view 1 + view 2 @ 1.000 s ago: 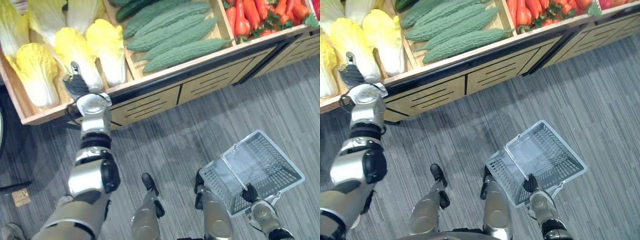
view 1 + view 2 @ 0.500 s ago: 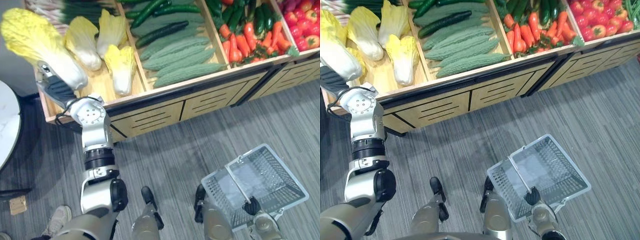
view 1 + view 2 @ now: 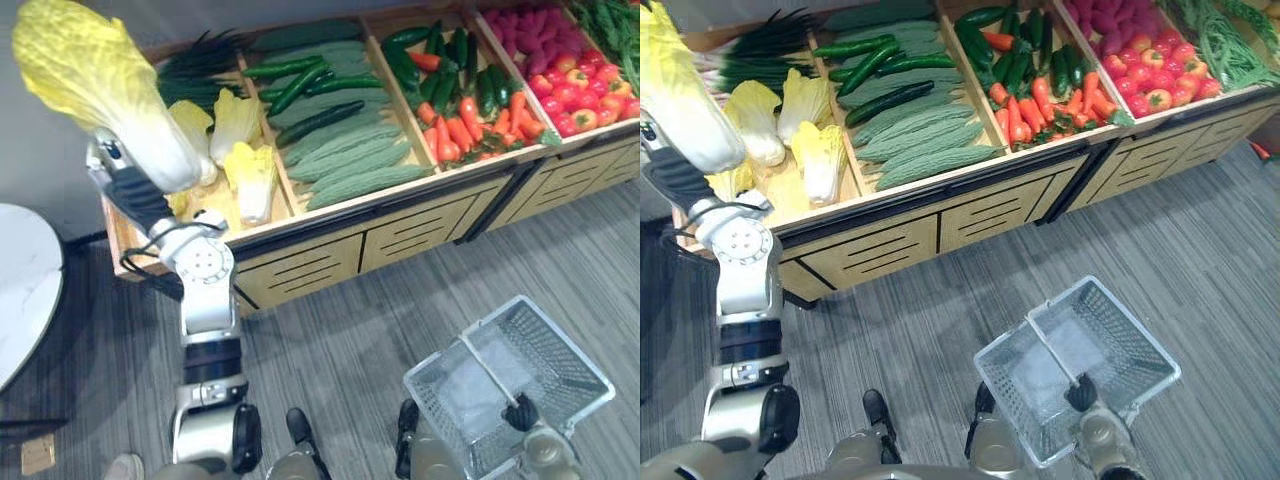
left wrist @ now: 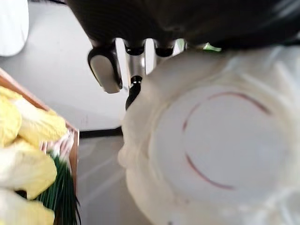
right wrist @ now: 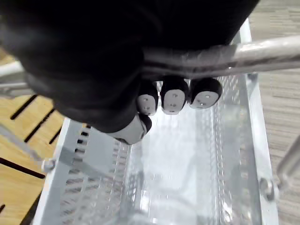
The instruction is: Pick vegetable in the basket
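Note:
A large napa cabbage with yellow leaves and a white base is held in the air above the left end of the wooden produce shelf. My left hand is shut on its base. The left wrist view shows the round cut base against my fingers. At the lower right, a grey mesh basket hangs over the floor. My right hand is shut on its handle, fingers curled round the bar. Nothing lies in the basket.
The shelf's bins hold more cabbages, bitter gourds and cucumbers, carrots and peppers, and tomatoes. A white round table stands at the left. Grey plank floor lies between the shelf and the basket.
My left hand closed on a cabbage in the bin and has lifted it up and out, well above the shelf. The camera has tilted up. The basket stays in my right hand.

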